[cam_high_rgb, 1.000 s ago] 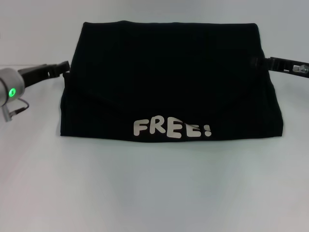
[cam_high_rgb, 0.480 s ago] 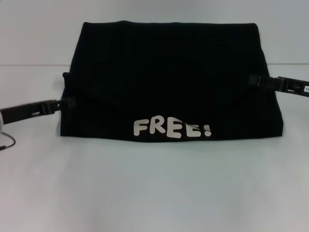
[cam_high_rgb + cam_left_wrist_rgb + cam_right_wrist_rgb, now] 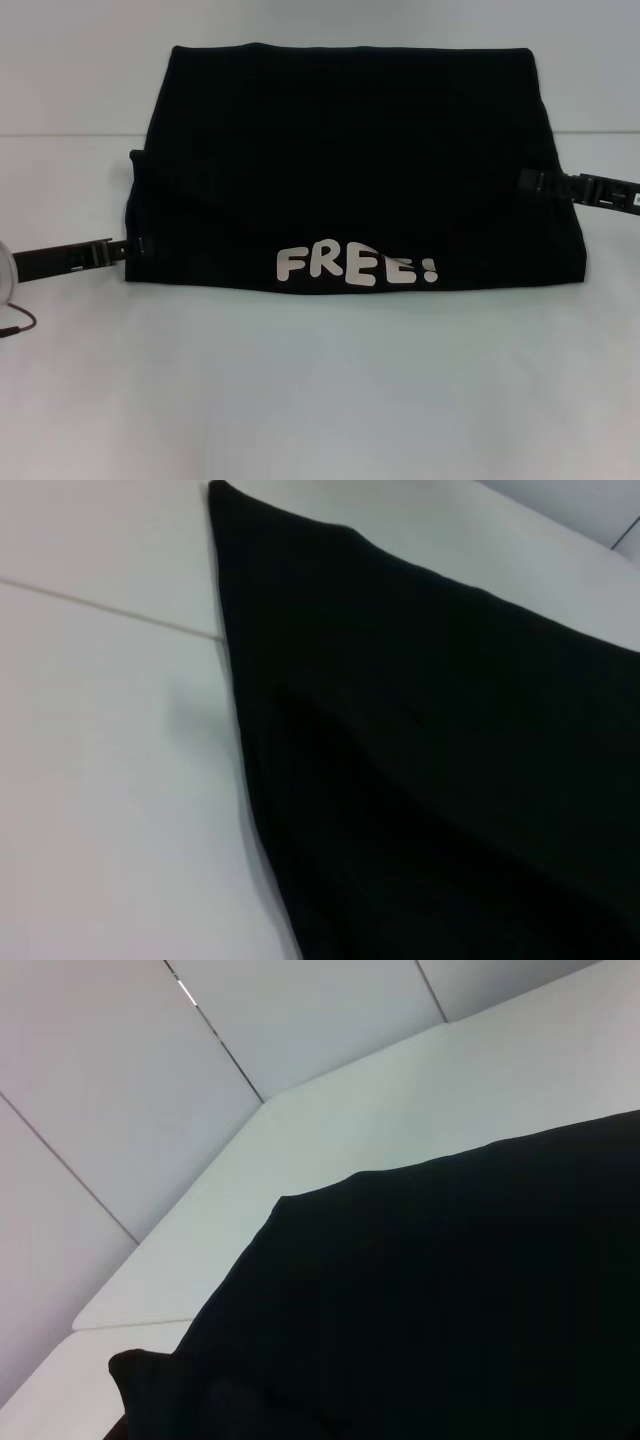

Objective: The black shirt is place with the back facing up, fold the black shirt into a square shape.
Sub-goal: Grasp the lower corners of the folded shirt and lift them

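The black shirt [image 3: 350,160] lies folded into a wide block on the white table, with white "FREE!" lettering [image 3: 356,266] along its near edge. My left gripper [image 3: 128,248] reaches in from the left and meets the shirt's left side close to its near corner. My right gripper [image 3: 528,182] comes in from the right and hovers over the shirt's right side about halfway along. In the left wrist view the black shirt [image 3: 430,760] shows a folded layer and its left edge. The right wrist view holds only the black shirt [image 3: 450,1300], the table and the wall panels behind it.
The white table [image 3: 320,390] stretches bare in front of the shirt and to both sides. A seam line [image 3: 70,135] crosses the tabletop at the back. White wall panels [image 3: 150,1080] stand behind the table.
Both grippers have moved along the shirt's sides toward the near edge, the left one farther than the right. The shirt itself lies the same.
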### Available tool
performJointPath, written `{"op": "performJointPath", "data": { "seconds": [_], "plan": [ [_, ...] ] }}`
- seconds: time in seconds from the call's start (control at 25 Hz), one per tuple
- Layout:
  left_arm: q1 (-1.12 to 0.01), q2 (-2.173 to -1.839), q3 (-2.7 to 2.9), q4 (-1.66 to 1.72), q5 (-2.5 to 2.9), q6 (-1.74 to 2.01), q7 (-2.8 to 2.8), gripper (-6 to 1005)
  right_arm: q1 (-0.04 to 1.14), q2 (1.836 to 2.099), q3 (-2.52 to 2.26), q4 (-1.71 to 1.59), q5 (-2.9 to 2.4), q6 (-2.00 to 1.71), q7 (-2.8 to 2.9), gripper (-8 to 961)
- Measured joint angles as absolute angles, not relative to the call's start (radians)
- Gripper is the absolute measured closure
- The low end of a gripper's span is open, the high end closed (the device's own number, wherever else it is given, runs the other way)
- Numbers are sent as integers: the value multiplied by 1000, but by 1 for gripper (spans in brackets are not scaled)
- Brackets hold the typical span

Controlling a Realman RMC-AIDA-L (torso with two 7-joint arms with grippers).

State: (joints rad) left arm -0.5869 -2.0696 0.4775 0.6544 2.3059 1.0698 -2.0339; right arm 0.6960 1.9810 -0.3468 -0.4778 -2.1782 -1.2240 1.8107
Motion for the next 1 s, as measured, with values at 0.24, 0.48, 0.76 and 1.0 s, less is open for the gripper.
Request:
{"op": "performJointPath", "data": {
  "seconds": [0.24, 0.48, 0.76, 1.0],
  "plan": [
    [-588, -2075, 520, 649, 2306, 1070, -2033, 298, 693, 1983, -347, -477, -2178, -1225, 1810, 339],
    [-589, -2081, 539, 647, 2307, 1067, -2032, 300, 686, 1985, -347, -477, -2178, -1225, 1809, 340],
    [-592, -2082, 549, 649, 2307, 1067, -2031, 302, 681, 1985, -347, -477, -2177, -1223, 1809, 340],
    [-590, -2081, 543, 653, 2307, 1062, -2030, 304, 680, 1983, -347, -477, -2175, -1225, 1809, 340]
  ]
}}
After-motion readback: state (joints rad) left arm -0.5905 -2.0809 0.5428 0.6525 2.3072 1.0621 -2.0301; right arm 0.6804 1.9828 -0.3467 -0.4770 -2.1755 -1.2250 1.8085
